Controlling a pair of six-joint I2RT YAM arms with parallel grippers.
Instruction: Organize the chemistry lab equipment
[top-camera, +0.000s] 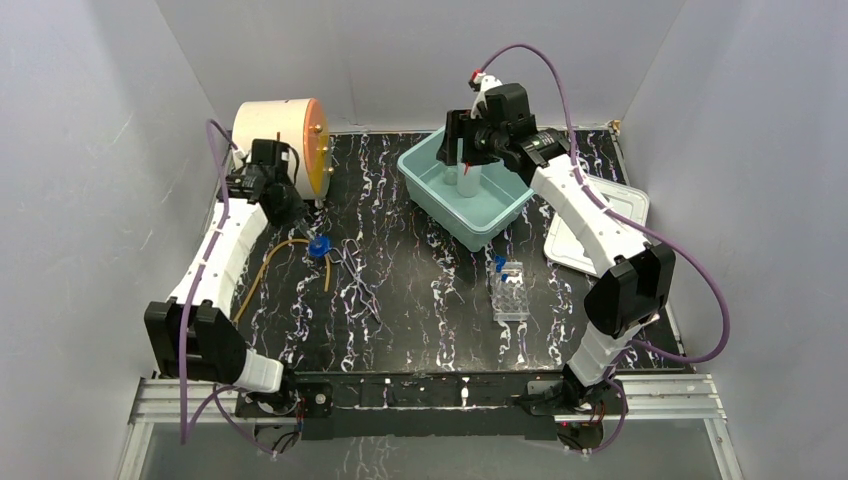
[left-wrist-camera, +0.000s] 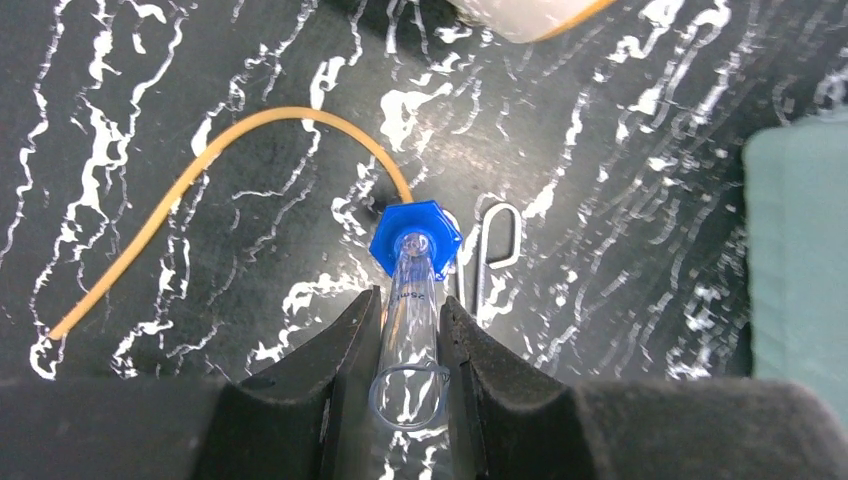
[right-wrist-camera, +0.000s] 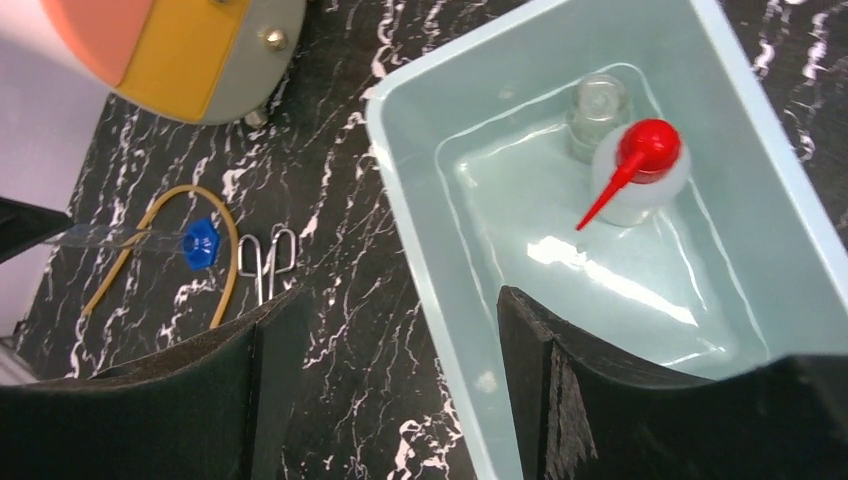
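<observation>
My left gripper (left-wrist-camera: 410, 302) is shut on a clear tube (left-wrist-camera: 412, 325) with a blue cap (left-wrist-camera: 414, 240), well above the black marbled table at the left. The yellowish tubing (left-wrist-camera: 200, 165) curves away from the cap. From the top view the left gripper (top-camera: 298, 220) sits beside that blue cap (top-camera: 319, 246). My right gripper (right-wrist-camera: 400, 300) is open and holds nothing, hovering over the back part of the teal bin (right-wrist-camera: 420, 200). Inside the bin stand the white squeeze bottle with red nozzle (right-wrist-camera: 640, 170) and a clear glass vial (right-wrist-camera: 598, 105). The clear tube rack (top-camera: 510, 292) sits mid-table.
The cream drum with orange face (top-camera: 280, 130) stands at the back left, close behind the left arm. A wire clip (left-wrist-camera: 497, 240) lies beside the blue cap. A white lid (top-camera: 610, 215) lies at the right edge, under the right arm. Grey walls close in three sides.
</observation>
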